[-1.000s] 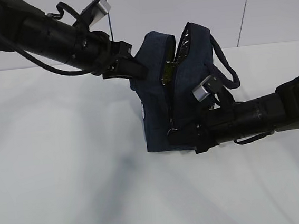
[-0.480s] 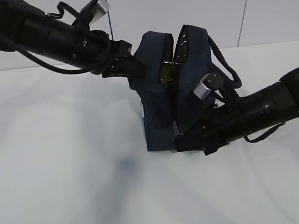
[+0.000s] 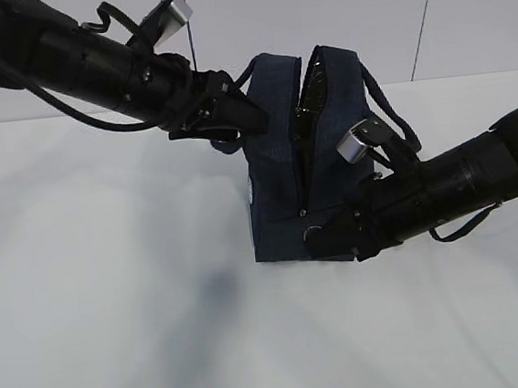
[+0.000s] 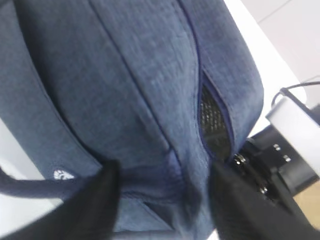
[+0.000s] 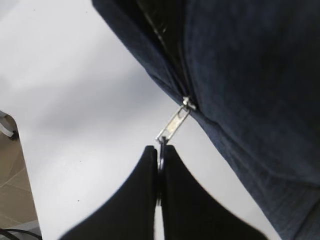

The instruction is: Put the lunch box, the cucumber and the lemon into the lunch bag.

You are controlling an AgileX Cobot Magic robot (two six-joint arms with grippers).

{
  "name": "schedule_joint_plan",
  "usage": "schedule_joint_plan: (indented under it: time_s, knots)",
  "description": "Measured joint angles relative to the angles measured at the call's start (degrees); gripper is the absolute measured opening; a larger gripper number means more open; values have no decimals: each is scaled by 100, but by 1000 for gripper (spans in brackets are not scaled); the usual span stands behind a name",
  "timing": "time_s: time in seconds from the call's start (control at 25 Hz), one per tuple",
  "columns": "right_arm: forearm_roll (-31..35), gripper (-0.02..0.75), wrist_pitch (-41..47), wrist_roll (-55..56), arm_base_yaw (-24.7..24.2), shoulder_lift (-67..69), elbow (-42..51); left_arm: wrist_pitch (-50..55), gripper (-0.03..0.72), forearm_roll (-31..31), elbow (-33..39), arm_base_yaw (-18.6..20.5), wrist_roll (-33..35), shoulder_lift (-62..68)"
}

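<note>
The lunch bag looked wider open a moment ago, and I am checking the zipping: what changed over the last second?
The lunch bag's mouth narrowed, hiding more of the shiny lining inside. The left gripper opened at the bag's top. The right gripper stayed pinched on the zipper pull; the bag stayed upright.

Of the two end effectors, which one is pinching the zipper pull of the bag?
The right end effector: its fingers are pressed together on the zipper pull of the lunch bag. The left end effector has its fingers apart against the fabric.

Matt woven lunch bag [image 3: 283,201], shiny metal zipper pull [image 5: 172,125]
</note>
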Motion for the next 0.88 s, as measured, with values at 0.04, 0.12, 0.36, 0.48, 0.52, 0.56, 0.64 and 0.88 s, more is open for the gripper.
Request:
schedule_joint_plan:
  time_s: [0.04,0.12,0.36,0.48,0.52,0.56,0.64,0.88]
  knots:
    - [-9,0,0,29,0,-9,0,29,479,0,0,0,25,0]
    - [-23,0,10,68,0,-12,0,153,489,0,0,0,146,0]
    - [-74,0,31,178,0,-12,0,314,486,10,0,0,688,-202]
    - [-138,0,42,217,0,-12,0,400,486,21,0,0,1025,-586]
    - [-147,0,42,245,0,-12,0,449,484,48,0,0,1076,-704]
    - [-151,0,42,245,0,-12,0,489,478,75,0,0,1129,-785]
    - [-160,0,42,258,0,-12,0,624,456,153,0,0,1247,-896]
    - [-193,0,64,309,0,-33,0,1126,429,299,124,0,1407,-944]
